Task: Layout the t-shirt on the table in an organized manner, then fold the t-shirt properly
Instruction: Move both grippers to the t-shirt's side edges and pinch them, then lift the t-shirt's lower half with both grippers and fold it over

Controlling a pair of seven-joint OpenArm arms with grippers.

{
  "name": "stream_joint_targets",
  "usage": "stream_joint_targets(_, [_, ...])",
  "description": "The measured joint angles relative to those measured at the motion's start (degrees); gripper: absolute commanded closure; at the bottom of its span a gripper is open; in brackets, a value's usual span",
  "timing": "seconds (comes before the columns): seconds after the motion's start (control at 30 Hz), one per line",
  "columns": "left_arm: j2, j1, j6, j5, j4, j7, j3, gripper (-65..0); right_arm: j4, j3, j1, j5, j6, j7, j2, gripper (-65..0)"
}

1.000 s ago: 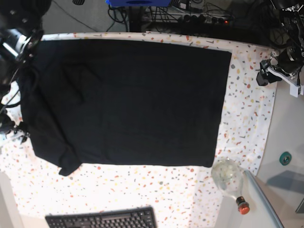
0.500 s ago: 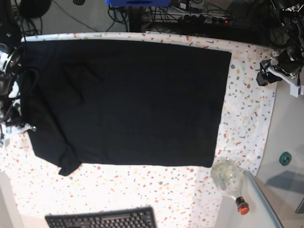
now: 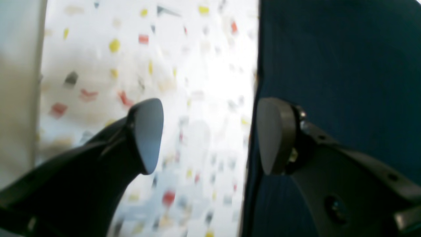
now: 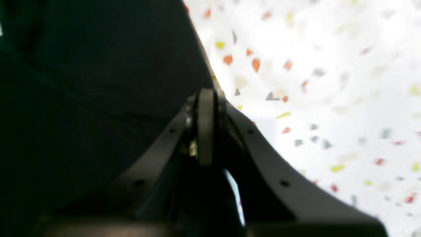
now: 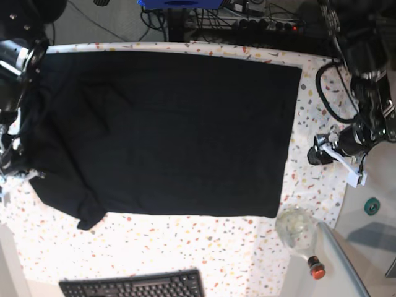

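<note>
1. The t-shirt [image 5: 167, 130] lies spread nearly flat across the table [image 5: 322, 99], so I judge the laying-out mostly done.
2. Its lower corner on my right arm's side is bunched and needs smoothing.
3. My right gripper [image 4: 206, 98] has its jaws pressed together at the shirt's edge; whether cloth is pinched I cannot tell.
4. My left gripper [image 3: 209, 135] stands wide, holding nothing, beside the shirt's opposite edge just above the table.
5. No fold is made yet; all the folding remains.
</note>
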Motion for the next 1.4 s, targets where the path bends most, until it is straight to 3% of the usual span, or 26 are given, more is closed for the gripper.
stream_joint_targets(0.13, [-0.07, -6.82, -0.02, 0.50, -9.42, -1.09, 5.09, -42.9, 8.52, -0.39, -2.32, 0.04, 0.17, -4.42, -2.05, 0.0])
stream_joint_targets(0.27, [1.33, -10.91, 0.00, -0.57, -15.17, -11.06, 12.04, -42.9, 12.66, -0.31, -4.13, 0.04, 0.15, -4.72, -2.86, 0.0])
stream_joint_targets(0.33, [2.49, -13.07, 2.14, -0.63, -20.11, -12.37, 14.62, -42.9, 13.68, -0.31, -5.11, -0.17, 0.17, -5.20, -3.15, 0.0])
stream_joint_targets(0.4, [3.48, -14.16, 3.87, -0.26, -24.20, -13.99, 15.56, -42.9, 14.40, -0.33, -5.70, -0.26, 0.17, -5.42, -3.28, 0.0])
stream_joint_targets(0.47, [3.85, -14.62, 3.26, -1.20, -27.32, -17.20, 15.63, -42.9, 14.69, -0.35, -5.73, -0.22, 0.15, -5.38, -3.30, 0.0])
stream_joint_targets(0.7, [5.07, -15.54, 3.65, -1.07, -29.62, -19.76, 15.91, -40.5, 15.04, -0.24, -5.68, -0.04, 0.17, -5.35, -3.17, 0.0])
stream_joint_targets(0.77, [5.64, -15.52, 3.65, -1.16, -29.62, -19.45, 15.91, -30.8, 15.04, -0.22, -5.66, -0.02, 0.17, -5.31, -3.15, 0.0])
stream_joint_targets(0.87, [6.14, -14.56, 3.58, -1.20, -29.59, -19.04, 15.91, 0.0, 15.04, -0.26, -6.10, 0.07, 0.17, -5.29, -3.19, 0.0])
stream_joint_targets(0.93, [6.10, -14.12, 3.37, -1.51, -29.68, -19.17, 15.85, 0.0, 15.04, -0.26, -6.29, -0.07, 0.17, -5.35, -3.10, 0.0])
stream_joint_targets(1.1, [5.75, -14.25, 3.39, -1.18, -28.22, -16.37, 16.04, 0.0, 14.91, -0.31, -6.38, 0.02, 0.17, -5.31, -2.99, 0.0])
stream_joint_targets(1.23, [4.17, -10.05, 3.82, -0.98, -14.78, -5.40, 15.54, 0.0, 14.80, -0.37, -6.49, 0.04, 0.17, -5.31, -2.82, 0.0])
stream_joint_targets(1.4, [3.93, -3.72, 11.80, -0.98, 1.07, 5.38, 15.52, 0.0, 14.75, -0.26, -6.45, 0.24, 0.20, -5.14, -2.84, 0.0])
